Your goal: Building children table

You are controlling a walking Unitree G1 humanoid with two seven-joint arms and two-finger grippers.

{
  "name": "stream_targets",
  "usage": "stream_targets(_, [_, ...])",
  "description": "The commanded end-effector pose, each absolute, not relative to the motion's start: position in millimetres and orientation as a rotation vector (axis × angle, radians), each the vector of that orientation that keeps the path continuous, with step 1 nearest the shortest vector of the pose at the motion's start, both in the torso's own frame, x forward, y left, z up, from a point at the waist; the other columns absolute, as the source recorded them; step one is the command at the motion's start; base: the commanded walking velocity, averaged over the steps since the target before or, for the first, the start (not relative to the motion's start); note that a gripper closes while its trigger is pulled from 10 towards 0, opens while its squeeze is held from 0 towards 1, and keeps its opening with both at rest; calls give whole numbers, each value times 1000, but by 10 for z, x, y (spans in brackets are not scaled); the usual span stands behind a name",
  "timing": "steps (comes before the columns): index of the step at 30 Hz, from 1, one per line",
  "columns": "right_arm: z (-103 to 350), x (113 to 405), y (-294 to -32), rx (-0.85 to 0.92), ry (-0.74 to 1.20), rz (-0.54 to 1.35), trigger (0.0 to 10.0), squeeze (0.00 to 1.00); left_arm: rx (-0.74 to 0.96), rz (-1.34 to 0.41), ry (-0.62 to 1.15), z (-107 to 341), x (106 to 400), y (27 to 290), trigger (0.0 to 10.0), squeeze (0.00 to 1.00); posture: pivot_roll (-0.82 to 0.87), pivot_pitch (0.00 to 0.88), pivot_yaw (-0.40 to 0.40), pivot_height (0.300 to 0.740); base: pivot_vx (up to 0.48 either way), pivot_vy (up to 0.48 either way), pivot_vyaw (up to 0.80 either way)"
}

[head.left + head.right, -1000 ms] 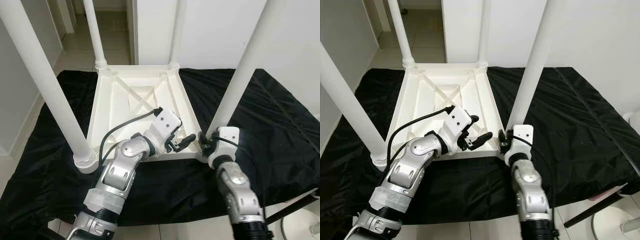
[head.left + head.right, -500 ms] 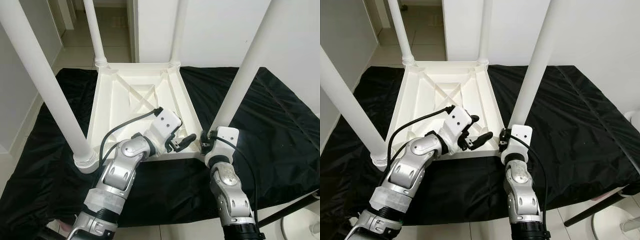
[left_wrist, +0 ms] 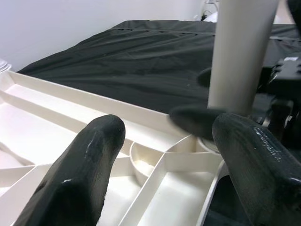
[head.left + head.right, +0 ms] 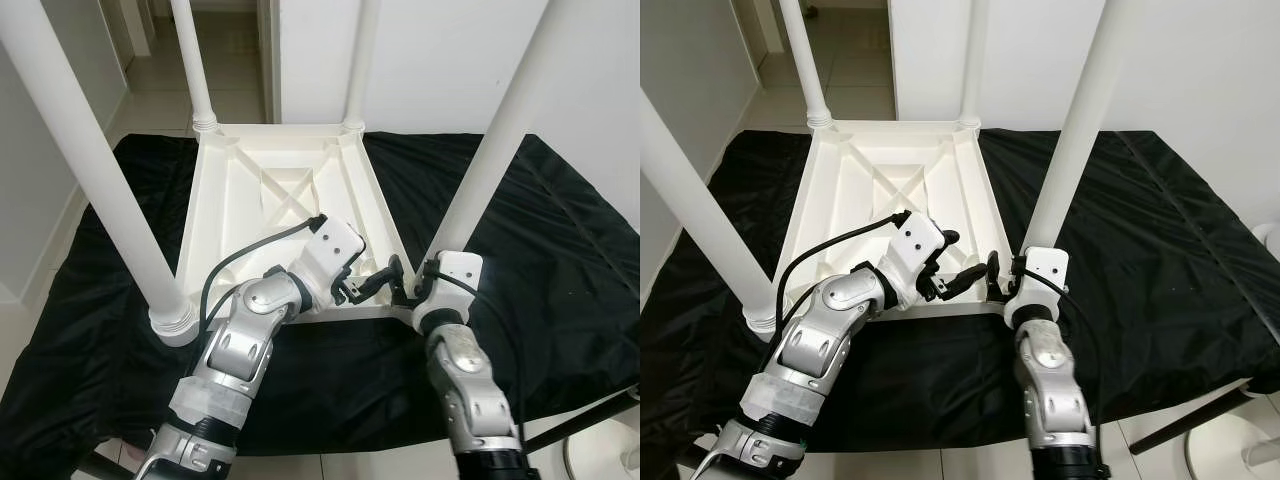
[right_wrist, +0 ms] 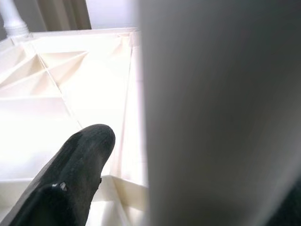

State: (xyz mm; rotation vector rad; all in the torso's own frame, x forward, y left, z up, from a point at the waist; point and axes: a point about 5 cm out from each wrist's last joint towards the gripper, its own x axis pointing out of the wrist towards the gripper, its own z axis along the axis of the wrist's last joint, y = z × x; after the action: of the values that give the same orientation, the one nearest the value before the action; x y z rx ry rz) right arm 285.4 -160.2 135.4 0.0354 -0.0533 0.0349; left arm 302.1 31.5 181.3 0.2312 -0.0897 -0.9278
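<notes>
Since the earlier frames, the right claw [image 4: 1002, 283] has been closing in on the base of the near right leg [image 4: 1072, 140], with one black finger [image 5: 70, 181] now reaching further along the frame toward the left claw [image 4: 958, 265]. That right claw is pressing around the leg's foot at the corner socket; its fingers are sitting spread on either side of the white tube, though whether they are actually clamping it I cannot tell. The left claw is hovering with its fingers [image 3: 84, 165] apart over the near edge of the upturned white tabletop [image 4: 270, 210], holding nothing. This tabletop is lying underside-up on a black cloth [image 4: 560, 260] on the work table, its four legs pointing upward, the near left leg [image 4: 100, 170] standing in its corner collar.
</notes>
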Motion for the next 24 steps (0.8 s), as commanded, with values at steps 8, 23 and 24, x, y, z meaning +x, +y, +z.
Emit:
stream_targets(8, [1232,2879,-1743,-11,6,178,10000,0,238,-804,-100,1804,3061,361,10000,0,-27,0,-16,740,0,0,0])
stream_targets(23, [1286,2928,-1878,-148,11,546,10000,0,252,-824,-107,1815,3077,330,10000,0,-40,0,3,740,0,0,0])
stream_targets(24, [1302,2975,-1894,-166,15,561,10000,0,253,-828,-109,1817,3075,316,10000,0,-39,0,0,740,0,0,0])
